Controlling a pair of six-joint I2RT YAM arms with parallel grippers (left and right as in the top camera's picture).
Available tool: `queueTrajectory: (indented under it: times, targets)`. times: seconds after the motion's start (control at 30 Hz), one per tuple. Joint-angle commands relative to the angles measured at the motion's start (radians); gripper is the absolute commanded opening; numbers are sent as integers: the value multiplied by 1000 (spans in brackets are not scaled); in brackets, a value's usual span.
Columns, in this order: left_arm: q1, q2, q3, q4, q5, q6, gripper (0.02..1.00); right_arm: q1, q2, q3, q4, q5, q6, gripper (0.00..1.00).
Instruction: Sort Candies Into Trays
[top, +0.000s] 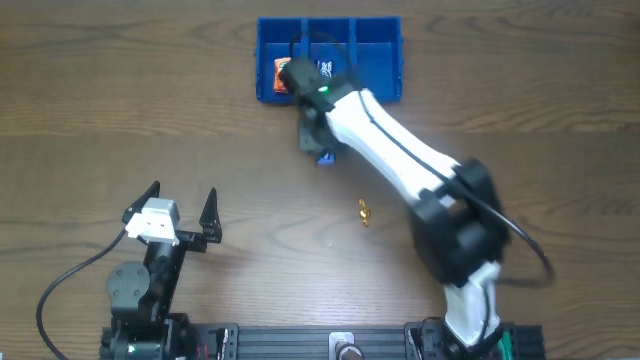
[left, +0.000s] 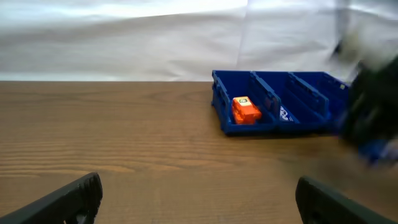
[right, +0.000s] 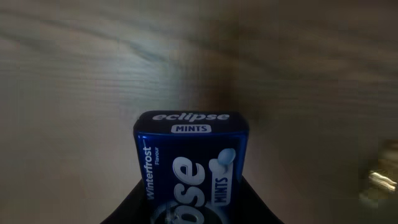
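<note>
I see a brown wood-grain table (top: 100, 120) under me and a white sheet (left: 124, 37) behind its far edge. At 8 o'clock my left gripper (top: 183, 215) sits wide open, empty. One gold candy (top: 364, 212) lies near centre. Toward 12, my right gripper (top: 318, 145) clamps one of two blue mint tins (right: 191, 162), long axis across the fingers, broad face toward the table, just short of one three-bay blue tray (top: 378, 65). One orange candy (left: 245, 110) lies in its 9 o'clock bay.
</note>
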Motion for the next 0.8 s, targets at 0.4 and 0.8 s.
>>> queueTrajectory:
  times: [0.4,0.8]
  targets:
    - [-3,-6,-20,-31,18,14,998,-103,30,489,157,240,-212,36]
    - [-3,-6,-20,-31,18,15,996,-134,317,489,257,138,-174,36]
